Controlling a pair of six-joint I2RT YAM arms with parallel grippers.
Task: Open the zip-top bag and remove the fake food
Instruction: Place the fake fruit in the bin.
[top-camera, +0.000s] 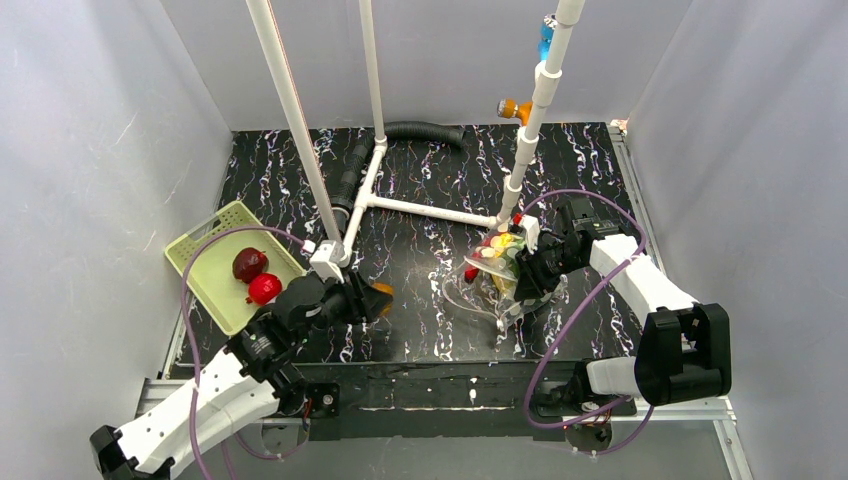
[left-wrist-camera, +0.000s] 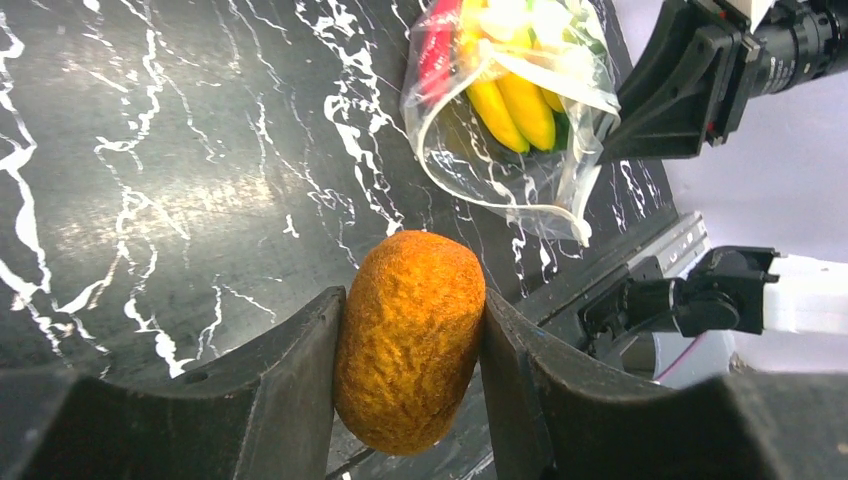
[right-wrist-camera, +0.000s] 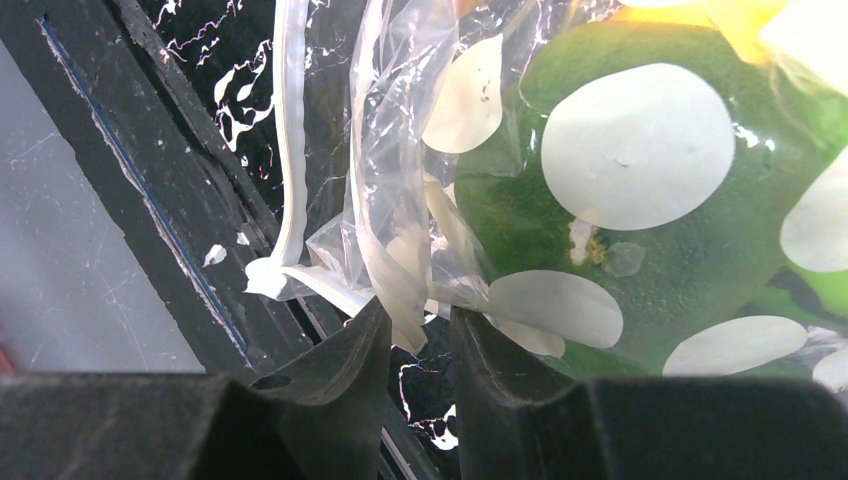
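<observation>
My left gripper (top-camera: 372, 298) (left-wrist-camera: 412, 300) is shut on a fuzzy orange oval piece of fake food (left-wrist-camera: 408, 360) (top-camera: 381, 293), held well above the black table left of centre. The zip-top bag (top-camera: 478, 290) (left-wrist-camera: 520, 190) (right-wrist-camera: 400, 200), clear with pale dots, stands propped to the right with its mouth sagging open toward me. Inside it are a yellow banana (left-wrist-camera: 510, 100), a red chili (left-wrist-camera: 437, 50) and a green piece (right-wrist-camera: 680, 250). My right gripper (top-camera: 522, 280) (right-wrist-camera: 420, 315) is part open at a crumpled fold of the bag's edge.
A pale green basket (top-camera: 200, 265) at the left edge holds a dark red fruit (top-camera: 248, 264) and a red one (top-camera: 264, 289). White pipes (top-camera: 420, 208) cross the table's middle, a black hose (top-camera: 420, 132) lies at the back. Grey walls enclose three sides.
</observation>
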